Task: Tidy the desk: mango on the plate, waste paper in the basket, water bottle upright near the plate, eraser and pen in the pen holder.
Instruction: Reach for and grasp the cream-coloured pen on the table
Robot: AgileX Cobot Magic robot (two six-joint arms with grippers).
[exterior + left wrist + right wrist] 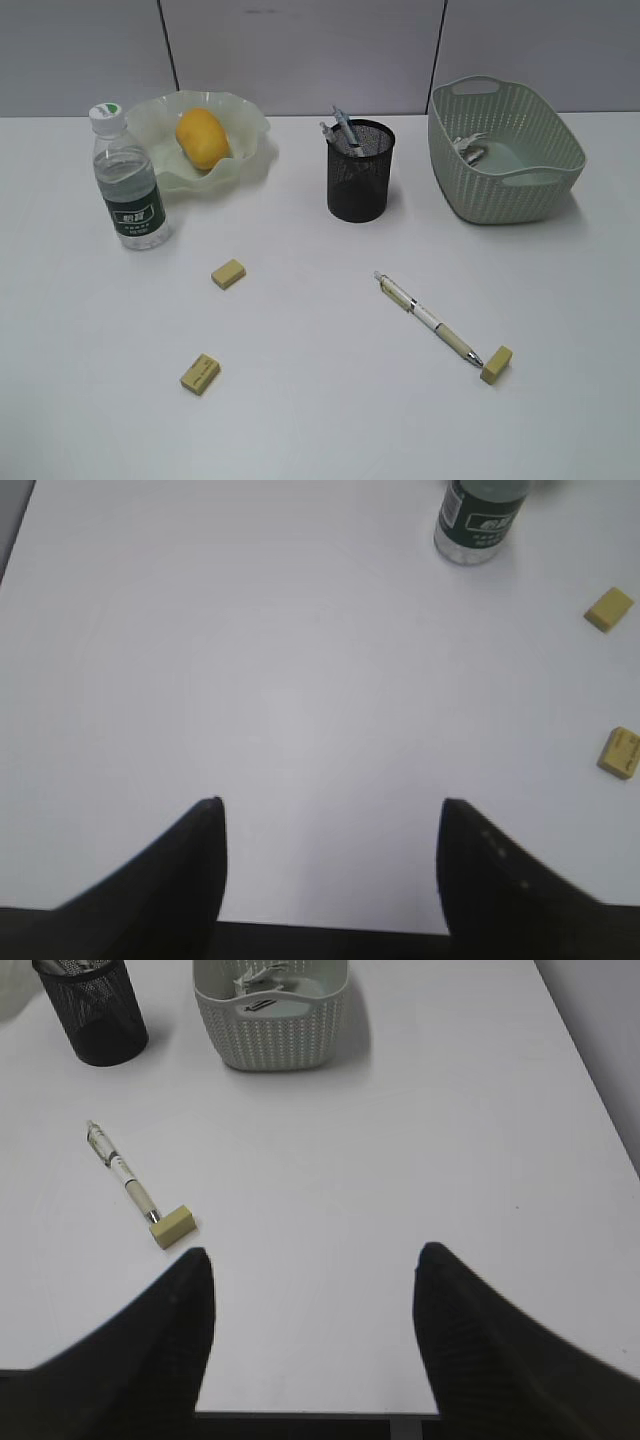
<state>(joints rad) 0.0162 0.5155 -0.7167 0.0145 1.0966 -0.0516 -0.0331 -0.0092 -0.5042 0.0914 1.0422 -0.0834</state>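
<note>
The yellow-orange mango [202,138] lies in the ruffled pale green plate [250,130]. Upright beside the plate stands the water bottle [127,180], its base also in the left wrist view [480,520]. Crumpled waste paper [468,148] sits inside the basket [505,150]. The black pen holder [360,170] holds pens. One pen [428,318] lies on the desk, an eraser [496,364] at its tip. Two more erasers [228,273] [200,373] lie left of centre. My left gripper [330,805] and right gripper [315,1252] are open over bare desk, holding nothing.
The white desk [320,400] ends at a grey partition wall behind. In the right wrist view the desk's right edge [590,1070] and near edge show. The basket [272,1015] and pen holder [92,1012] stand far ahead of the right gripper.
</note>
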